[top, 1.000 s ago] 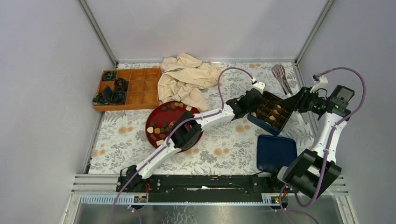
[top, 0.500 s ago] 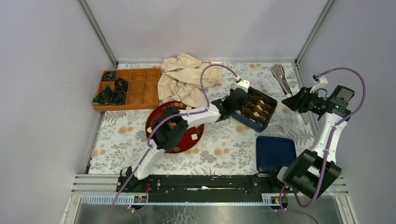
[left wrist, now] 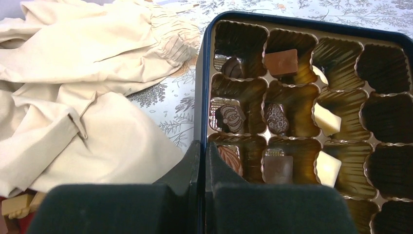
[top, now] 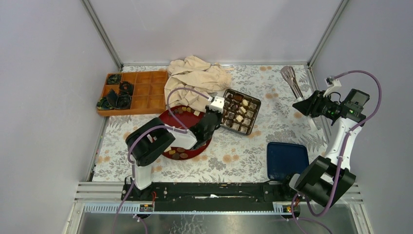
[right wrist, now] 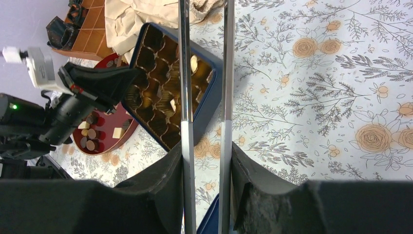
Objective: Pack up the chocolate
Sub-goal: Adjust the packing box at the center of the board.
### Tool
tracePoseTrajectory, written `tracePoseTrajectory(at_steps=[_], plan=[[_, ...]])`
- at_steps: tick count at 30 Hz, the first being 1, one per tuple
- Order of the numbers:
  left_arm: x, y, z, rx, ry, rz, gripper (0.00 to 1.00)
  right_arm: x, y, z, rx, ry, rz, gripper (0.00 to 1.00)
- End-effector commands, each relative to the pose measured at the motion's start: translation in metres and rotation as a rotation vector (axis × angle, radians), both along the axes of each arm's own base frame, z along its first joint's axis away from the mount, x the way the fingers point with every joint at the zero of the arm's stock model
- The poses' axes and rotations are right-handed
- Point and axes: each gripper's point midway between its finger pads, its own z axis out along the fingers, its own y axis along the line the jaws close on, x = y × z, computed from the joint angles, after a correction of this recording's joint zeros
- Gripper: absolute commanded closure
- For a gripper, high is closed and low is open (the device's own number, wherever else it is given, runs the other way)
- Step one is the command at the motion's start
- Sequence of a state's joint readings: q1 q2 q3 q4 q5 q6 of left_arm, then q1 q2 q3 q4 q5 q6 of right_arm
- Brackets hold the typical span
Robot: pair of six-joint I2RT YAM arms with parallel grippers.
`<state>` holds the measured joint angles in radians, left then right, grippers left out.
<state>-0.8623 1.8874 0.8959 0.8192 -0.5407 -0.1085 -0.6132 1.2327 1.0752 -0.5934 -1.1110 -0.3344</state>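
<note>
Gleaming dark, tan, cream chocolate [left wrist: 281,62]

The left arm [top: 181,138] has dragged the chocolate box [left wrist: 202,83] leftward (jaws pinching its rim)

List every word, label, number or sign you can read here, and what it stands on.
None readable in any view.
Dark moulded chocolates in the blue compartment box: raised patterns, no letters I can make out.
Blue lid, orange wooden organiser tray, metal tongs: no marking visible.
</note>
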Motion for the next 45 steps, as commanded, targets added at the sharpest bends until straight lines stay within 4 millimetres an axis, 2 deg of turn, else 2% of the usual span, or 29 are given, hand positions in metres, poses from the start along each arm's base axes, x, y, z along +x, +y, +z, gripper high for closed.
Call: tracePoseTrajectory(at_steps=[1, 6, 12, 25, 33, 45], plan=[[-0.009, 0.015, 0.114, -0.287, -0.389, 0.031, 1.00, -0.002, 0.009, 0.017, 0.012, -0.061, 0.040, 0.61], [-0.029, 0.020, 0.110, -0.278, -0.459, -0.018, 1.00, -0.001, 0.008, 0.015, 0.018, -0.056, 0.041, 0.61], [-0.038, 0.009, 0.105, -0.238, -0.469, -0.083, 1.00, -0.001, 0.009, 0.012, 0.018, -0.050, 0.042, 0.61], [-0.056, -0.008, 0.115, -0.136, -0.541, -0.161, 1.00, -0.001, 0.009, 0.011, 0.011, -0.048, 0.043, 0.61], [-0.059, -0.009, 0.114, -0.127, -0.541, -0.170, 1.00, -0.001, 0.009, 0.010, 0.010, -0.047, 0.043, 0.61], [-0.053, -0.013, 0.088, -0.221, -0.428, -0.159, 1.00, -0.001, 0.009, 0.009, 0.009, -0.042, 0.043, 0.61]])
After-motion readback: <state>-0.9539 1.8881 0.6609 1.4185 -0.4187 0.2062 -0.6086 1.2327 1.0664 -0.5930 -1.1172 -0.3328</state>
